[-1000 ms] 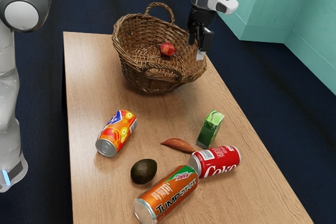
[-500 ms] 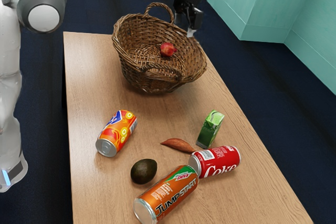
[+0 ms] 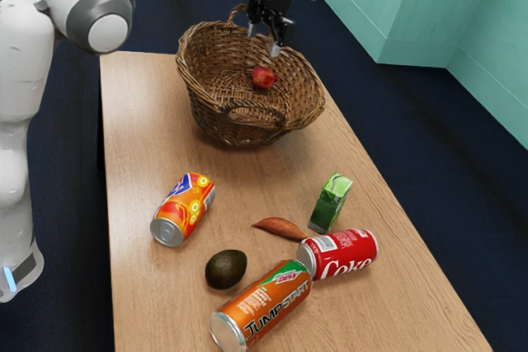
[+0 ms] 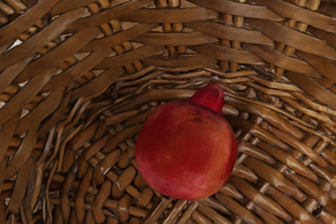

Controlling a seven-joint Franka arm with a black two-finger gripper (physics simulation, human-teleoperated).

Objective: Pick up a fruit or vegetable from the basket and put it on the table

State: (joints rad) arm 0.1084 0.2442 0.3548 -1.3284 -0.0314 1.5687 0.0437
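OK so, clock directions here are for the exterior view, 12 at its top. Biggest change from the earlier frame: our black two-finger gripper (image 3: 264, 39) is now further toward 9 or 10 o'clock, away from the rim and over the brown wicker basket (image 3: 196, 92). We've got its fingers spread with nothing between them, so it's empty.

Our target, the round red pomegranate (image 3: 263, 77), hasn't budged: it's lying on the woven bottom inside the basket, with the gripper up at its 12 o'clock, not touching it. The wrist view has its little crown in plain sight too.

Stuff on the light wooden table (image 3: 140, 138) is right where we see it before. From the basket, the orange fruit-print can (image 3: 183, 209) is at 7 o'clock, the green carton (image 3: 331, 203) at 5, the red Coke can (image 3: 338, 255) also at 5 but farther. The reddish-brown sweet potato (image 3: 280, 227), dark avocado (image 3: 226, 269) and orange Jumpstart can (image 3: 262, 306) are all around 6.
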